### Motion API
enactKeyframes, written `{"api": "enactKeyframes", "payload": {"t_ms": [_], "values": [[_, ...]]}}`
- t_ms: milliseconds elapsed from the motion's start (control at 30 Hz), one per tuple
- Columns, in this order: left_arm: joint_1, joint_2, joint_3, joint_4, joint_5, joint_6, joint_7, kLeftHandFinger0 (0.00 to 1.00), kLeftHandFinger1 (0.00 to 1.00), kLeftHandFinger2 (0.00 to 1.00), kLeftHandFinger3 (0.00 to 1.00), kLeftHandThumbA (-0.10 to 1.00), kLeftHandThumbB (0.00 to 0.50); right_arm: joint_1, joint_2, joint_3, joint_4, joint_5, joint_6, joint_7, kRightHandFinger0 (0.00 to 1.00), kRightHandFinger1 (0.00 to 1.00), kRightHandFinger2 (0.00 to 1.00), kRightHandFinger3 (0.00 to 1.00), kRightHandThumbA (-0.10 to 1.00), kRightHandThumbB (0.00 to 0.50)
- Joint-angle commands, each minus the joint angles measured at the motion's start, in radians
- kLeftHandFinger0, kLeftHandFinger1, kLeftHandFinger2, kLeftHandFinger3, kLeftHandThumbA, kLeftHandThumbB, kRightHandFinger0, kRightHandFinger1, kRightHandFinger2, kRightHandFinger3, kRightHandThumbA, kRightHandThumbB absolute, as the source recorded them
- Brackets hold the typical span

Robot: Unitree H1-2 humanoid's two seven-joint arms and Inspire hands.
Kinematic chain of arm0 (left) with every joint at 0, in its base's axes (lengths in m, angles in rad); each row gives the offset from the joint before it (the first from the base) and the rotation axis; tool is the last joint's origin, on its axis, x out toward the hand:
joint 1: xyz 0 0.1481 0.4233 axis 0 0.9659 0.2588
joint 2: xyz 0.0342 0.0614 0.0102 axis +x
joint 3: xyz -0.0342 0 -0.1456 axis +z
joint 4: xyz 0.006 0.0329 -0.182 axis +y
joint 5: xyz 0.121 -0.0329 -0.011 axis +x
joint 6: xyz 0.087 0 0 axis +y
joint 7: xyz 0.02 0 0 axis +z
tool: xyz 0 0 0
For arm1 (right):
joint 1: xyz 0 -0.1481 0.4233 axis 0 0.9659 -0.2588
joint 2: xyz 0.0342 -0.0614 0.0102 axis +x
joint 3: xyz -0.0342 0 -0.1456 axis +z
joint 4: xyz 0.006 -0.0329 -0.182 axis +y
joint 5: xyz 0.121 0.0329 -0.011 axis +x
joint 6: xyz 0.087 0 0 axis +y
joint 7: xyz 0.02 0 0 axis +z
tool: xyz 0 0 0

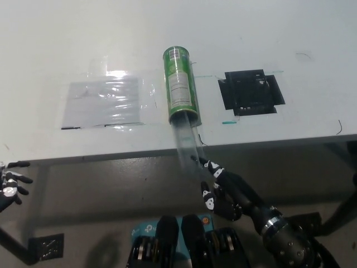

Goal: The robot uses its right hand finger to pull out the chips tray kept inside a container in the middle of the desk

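Right hand (pixel 226 190) hooks clear tray (pixel 188 144) protruding from green container (pixel 179 85).

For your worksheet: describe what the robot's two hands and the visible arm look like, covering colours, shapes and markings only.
The right hand is black with small white patches on its fingers, on a black segmented forearm with a silvery ring at the wrist. The left hand is black with white patches, only partly in view.

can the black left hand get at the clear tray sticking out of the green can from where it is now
Probably not as it stands: the left hand rests open at the far left edge, below the desk, while the tray juts out mid-desk, with the right hand already at its end.
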Motion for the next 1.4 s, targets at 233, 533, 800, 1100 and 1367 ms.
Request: {"api": "enactKeyframes", "payload": {"t_ms": [233,533,800,1100,1367], "values": [[0.015,0.007,0.01,-0.021,-0.011,-0.032,-0.008,0.34,0.41,0.49,0.66,-0.1,0.055,-0.066,-0.034,-0.081,-0.155,0.075,0.034,0.077,0.08,0.14,1.0,1.0,-0.1,0.251],[0.021,0.001,0.012,-0.022,-0.009,-0.028,-0.002,0.33,0.4,0.49,0.65,-0.1,0.071,0.0,-0.073,-0.111,-0.332,0.115,0.129,0.137,0.07,0.1,1.0,1.0,-0.1,0.288],[0.028,0.0,0.011,-0.016,-0.003,-0.036,0.0,0.36,0.41,0.49,0.65,-0.1,0.071,0.08,-0.132,-0.214,-0.433,0.176,0.14,0.132,0.0,0.04,1.0,1.0,-0.1,0.284],[0.04,-0.006,0.008,-0.012,0.004,-0.038,0.003,0.36,0.41,0.5,0.67,-0.1,0.064,0.183,-0.123,-0.441,-0.448,0.288,0.138,0.055,0.21,0.02,1.0,1.0,-0.1,0.278],[0.039,-0.016,0.01,-0.003,0.003,-0.048,0.006,0.32,0.38,0.48,0.66,-0.1,0.066,0.243,-0.039,-0.567,-0.35,0.291,0.093,-0.044,0.28,0.06,1.0,1.0,-0.1,0.264]]}}
